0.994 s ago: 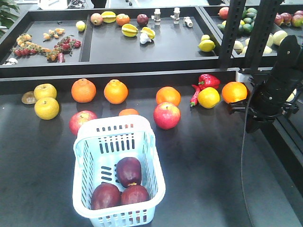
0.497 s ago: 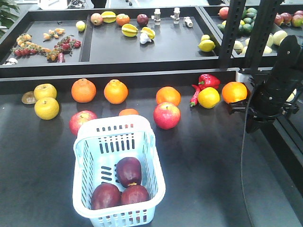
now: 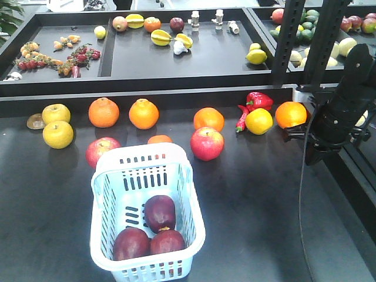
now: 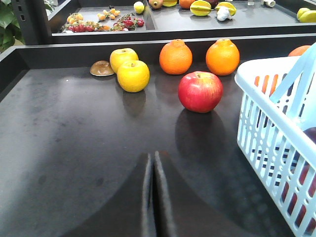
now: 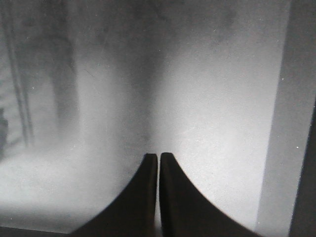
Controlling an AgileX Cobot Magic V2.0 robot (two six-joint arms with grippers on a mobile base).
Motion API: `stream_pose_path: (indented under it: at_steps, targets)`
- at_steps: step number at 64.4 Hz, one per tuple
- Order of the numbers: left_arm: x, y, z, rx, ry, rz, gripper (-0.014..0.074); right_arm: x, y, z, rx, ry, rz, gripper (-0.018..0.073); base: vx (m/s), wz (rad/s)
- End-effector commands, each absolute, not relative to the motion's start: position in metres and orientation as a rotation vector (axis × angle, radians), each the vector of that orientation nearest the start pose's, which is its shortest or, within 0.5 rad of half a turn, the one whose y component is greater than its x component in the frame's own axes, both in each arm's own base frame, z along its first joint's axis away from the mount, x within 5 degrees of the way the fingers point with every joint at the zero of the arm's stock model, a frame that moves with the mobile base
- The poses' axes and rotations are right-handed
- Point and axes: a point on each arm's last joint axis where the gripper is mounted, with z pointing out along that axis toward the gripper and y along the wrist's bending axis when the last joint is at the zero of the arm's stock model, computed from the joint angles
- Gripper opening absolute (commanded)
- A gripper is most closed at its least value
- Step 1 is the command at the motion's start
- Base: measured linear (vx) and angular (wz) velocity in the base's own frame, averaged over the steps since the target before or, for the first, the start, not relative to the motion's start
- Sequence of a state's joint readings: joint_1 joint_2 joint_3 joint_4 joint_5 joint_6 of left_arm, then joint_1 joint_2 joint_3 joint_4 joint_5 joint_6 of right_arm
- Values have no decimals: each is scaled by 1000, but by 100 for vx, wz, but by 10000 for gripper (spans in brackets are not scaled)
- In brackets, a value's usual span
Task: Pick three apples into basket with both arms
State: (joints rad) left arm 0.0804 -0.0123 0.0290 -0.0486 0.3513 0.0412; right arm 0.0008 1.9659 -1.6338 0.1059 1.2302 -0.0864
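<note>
**At the jaws: both pairs closed and empty, three apples already in the basket**

Left gripper (image 4: 153,163): jaws pressed together, nothing between them, low over bare dark tabletop (image 4: 74,148). Just to its right, slotted wall of the pale blue basket (image 4: 276,128). Ahead, a lighter pinkish-red apple (image 4: 200,91) standing alone; not a task apple.

Right gripper (image 5: 158,165): jaws likewise closed on nothing, aimed at a blank grey surface; no fruit in that view. From the front view, right arm (image 3: 338,111) parked at the tabletop's right edge, well apart from the basket.

Outward: basket (image 3: 108,176) at front centre of tabletop, upright. Inside, three dark maroon apples (image 3: 160,212), bunched at the near end, touching one another; two side by side at the front wall, one behind them. Judged: count complete, nothing left to pick.

Handling notes, as judgement only:
- Apples glossy and round, so likely slippery; probably firm, moderately heavy for the size.
- Best hold across the widest girth, jaws either side, stem up. Off-centre pinch likely to squirt the fruit out.
- Packed trio leaves little room for jaws between them; back one the easiest to reach.
- Basket light, thin-walled, somewhat flexible; thick rounded rim the stiffest place to grip. Likely to slide if nudged.

Beyond: oranges (image 3: 144,113) and yellow fruit (image 3: 57,134) in a row behind the basket, untouched.
</note>
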Motion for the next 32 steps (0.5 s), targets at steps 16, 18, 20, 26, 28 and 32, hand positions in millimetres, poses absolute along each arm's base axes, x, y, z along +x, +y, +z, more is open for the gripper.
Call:
stream_pose_path:
  at_steps: [16, 18, 20, 26, 28, 32]
  targets:
    - [53, 3, 190, -66, 1735, 41, -6, 392, 9, 268, -95, 3011, 156, -8, 0, 0]
    - [53, 3, 190, -66, 1735, 41, -6, 392, 9, 268, -95, 3011, 156, -8, 0, 0]
    - [53, 3, 190, -66, 1735, 41, -6, 392, 9, 268, -95, 3011, 156, -8, 0, 0]
    - [53, 3, 190, -66, 1735, 41, -6, 392, 9, 268, -95, 3011, 156, -8, 0, 0]
    - [53, 3, 190, -66, 1735, 41, -6, 392, 9, 268, -95, 3011, 156, -8, 0, 0]
    - [53, 3, 190, -66, 1735, 41, -6, 392, 9, 268, -95, 3011, 156, -8, 0, 0]
